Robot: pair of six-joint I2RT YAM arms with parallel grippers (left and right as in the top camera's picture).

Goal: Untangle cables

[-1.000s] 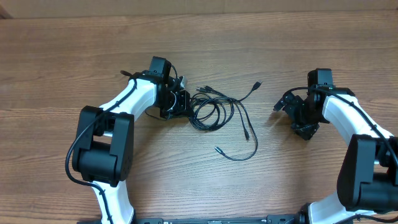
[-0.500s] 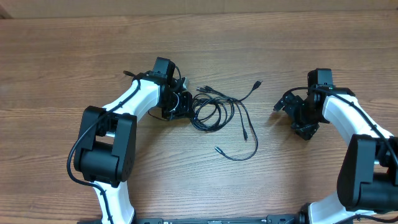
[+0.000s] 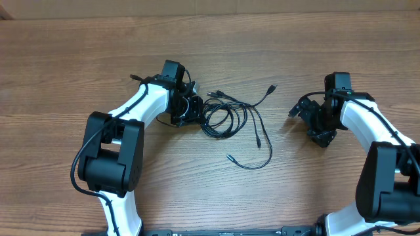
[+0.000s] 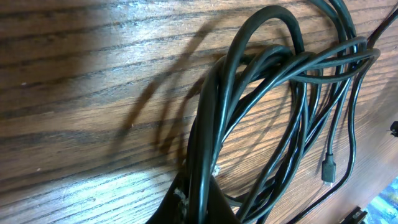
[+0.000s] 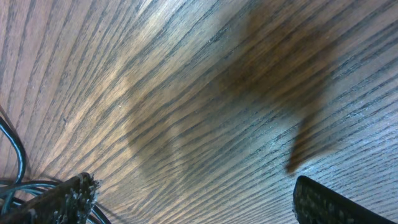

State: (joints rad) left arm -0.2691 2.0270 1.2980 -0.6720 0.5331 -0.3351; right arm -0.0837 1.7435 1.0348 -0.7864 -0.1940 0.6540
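— On the wooden table (image 3: 295, 39), seen from above, what has changed in the last second?

— Very little. The left gripper (image 3: 191, 110) slid a touch closer to the cables (image 3: 230, 118), toward the table's middle, then stopped. Over the last half second nothing moves. The cables lie as they did: a small coil of thin black loops at the centre, with loose tails running out to the right and toward the front edge.

— Is the left gripper holding anything?

— Yes. Its wrist camera shows several strands of the cables (image 4: 273, 93) gathering into one bunch. That bunch runs down into the left gripper (image 4: 196, 208) at the bottom of the frame. The jaws are clamped on it at the coil's left edge. One small plug (image 4: 328, 171) lies free on the wood nearby.

— And the other arm?

— The right gripper (image 3: 314, 121) sits well apart, to the right of the coil, and has not moved. In its own camera the right gripper (image 5: 193, 186) has its jaws spread wide, with only bare wood between them.

— What does that mean for the task?

— As a judgement: the grasp is made, but the untangling has barely begun, since the coil is as bunched as before. The next move probably calls for drawing the pinched strands leftward. The right gripper could then pin or take a loose tail.
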